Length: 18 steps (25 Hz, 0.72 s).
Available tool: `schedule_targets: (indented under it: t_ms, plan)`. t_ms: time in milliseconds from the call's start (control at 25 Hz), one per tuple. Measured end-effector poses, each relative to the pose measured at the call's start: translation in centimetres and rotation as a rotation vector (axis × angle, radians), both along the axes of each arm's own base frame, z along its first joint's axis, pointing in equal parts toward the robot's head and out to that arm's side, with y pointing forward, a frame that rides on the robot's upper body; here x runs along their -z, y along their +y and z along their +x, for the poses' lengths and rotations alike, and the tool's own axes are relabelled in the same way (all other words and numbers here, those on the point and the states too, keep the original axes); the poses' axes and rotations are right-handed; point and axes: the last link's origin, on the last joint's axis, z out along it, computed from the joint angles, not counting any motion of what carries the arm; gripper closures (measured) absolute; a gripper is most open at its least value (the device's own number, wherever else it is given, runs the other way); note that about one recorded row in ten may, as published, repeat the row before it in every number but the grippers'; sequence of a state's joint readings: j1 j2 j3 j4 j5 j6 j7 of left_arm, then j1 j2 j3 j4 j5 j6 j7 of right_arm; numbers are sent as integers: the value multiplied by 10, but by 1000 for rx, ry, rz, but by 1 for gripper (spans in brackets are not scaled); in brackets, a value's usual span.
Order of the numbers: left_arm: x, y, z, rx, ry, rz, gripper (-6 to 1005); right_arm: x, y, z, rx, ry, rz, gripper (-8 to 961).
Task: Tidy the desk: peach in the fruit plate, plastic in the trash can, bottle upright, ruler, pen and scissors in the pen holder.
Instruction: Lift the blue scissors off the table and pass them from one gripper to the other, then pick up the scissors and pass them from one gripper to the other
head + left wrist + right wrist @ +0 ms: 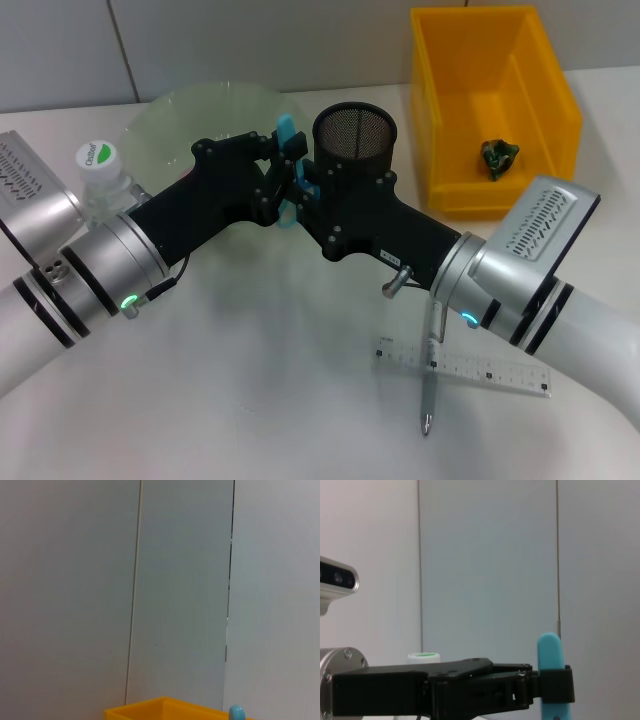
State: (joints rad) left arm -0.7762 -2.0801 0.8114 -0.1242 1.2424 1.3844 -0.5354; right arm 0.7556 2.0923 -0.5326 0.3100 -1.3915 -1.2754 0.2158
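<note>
Head view: both grippers meet over the middle of the desk, just left of the pen holder [355, 135], with the blue scissors [288, 140] between them.
Left gripper [283, 152] is closing on the scissors' handle, as the right wrist view confirms; whether the right gripper [299, 190] has its fingers together or apart I cannot tell. Ruler [463, 365] and pen [429, 390] lie near right; the bottle [103, 175] stands upright at left.

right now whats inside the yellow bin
One crumpled dark green piece of plastic lies on the floor of the yellow bin. The rest of the floor shows bare; the right arm covers only the front wall's outer lower corner.
</note>
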Motion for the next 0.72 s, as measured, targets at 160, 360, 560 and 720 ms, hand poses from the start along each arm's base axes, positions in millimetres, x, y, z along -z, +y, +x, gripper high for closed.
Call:
schedule_targets:
  t_ms: [160, 360, 560, 720]
  plan:
    - [0, 0, 0, 2, -2, 1, 899, 0, 0, 0, 3, -3, -2, 653]
    - [-1, 0, 1, 4, -3, 1, 898, 0, 0, 0, 2, -3, -1, 651]
    - [-1, 0, 1, 4, -2, 2, 898, 0, 0, 0, 2, -3, 0, 408]
    - [-1, 0, 1, 4, -3, 3, 899, -1, 0, 0, 2, 6, 7, 322]
